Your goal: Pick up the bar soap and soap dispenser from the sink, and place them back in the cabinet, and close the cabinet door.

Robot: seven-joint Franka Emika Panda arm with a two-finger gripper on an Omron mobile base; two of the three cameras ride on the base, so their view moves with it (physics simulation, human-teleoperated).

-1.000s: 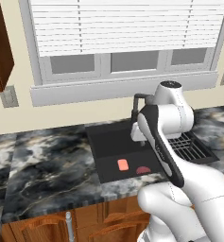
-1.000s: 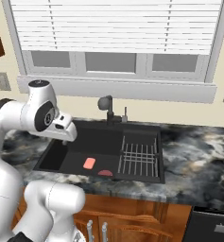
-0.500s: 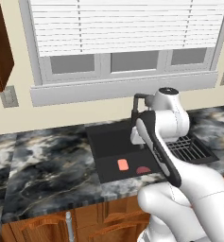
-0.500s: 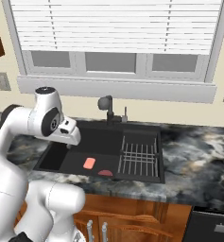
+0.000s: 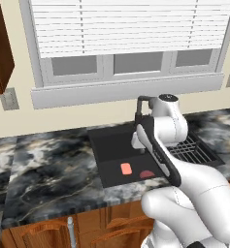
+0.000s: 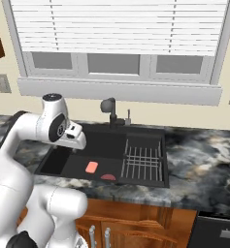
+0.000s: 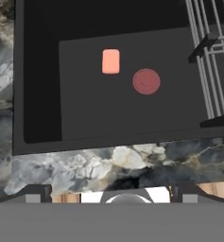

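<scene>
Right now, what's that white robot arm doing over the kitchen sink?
It is tidying up soap. The arm reaches over the black sink, and its claw hangs open and empty above the basin. On the sink floor lies a pink bar soap, untouched, with a darker red round piece lying close beside it. A wire rack fills one side of the sink. Nothing has been picked up yet.

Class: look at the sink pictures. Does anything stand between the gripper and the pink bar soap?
Nothing visible does. The bar soap lies uncovered on the sink floor, apart from the red round piece beside it, and the open gripper looks down from above.
</scene>
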